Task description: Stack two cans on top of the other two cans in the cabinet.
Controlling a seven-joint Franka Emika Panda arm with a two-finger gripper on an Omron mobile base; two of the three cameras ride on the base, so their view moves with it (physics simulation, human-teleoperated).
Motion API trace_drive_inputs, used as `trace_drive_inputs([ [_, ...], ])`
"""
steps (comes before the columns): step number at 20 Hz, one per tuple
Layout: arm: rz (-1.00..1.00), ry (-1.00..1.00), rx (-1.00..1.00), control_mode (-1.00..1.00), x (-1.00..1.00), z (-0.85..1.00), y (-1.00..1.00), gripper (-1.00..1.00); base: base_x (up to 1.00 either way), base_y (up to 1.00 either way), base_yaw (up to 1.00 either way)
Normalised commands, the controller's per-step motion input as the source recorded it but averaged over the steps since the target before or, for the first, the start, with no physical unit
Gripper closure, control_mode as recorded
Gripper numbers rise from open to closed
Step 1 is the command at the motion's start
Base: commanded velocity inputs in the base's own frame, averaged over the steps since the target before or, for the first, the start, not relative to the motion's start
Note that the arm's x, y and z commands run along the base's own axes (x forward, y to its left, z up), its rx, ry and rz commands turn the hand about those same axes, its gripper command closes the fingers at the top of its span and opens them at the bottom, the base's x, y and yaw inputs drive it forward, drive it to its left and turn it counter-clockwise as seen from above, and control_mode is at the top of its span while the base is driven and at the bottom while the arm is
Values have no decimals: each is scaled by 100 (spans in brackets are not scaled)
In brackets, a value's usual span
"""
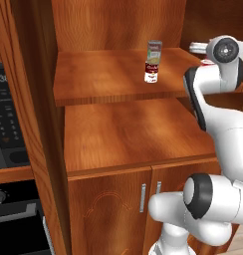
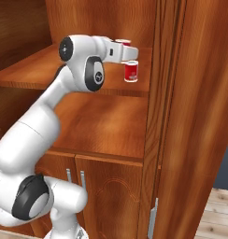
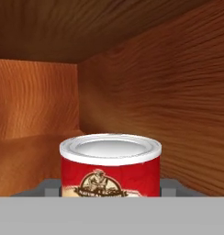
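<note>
Hand view, red can, figure emblem label, lettering unreadable

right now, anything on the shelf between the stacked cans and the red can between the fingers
Nothing. In the left base view only bare shelf board separates the stacked cans from the red can.

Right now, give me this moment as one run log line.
hand: shut on labelled red can | grey can: stacked on red-white can | place: upper cabinet shelf
</note>
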Motion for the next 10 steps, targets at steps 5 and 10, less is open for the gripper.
trace_drive_inputs([
  [5,0,-5,0,-100,15,-8,-10,100,0,0,0],
  [10,0,0,0,-100,15,-10,-4,100,0,0,0],
])
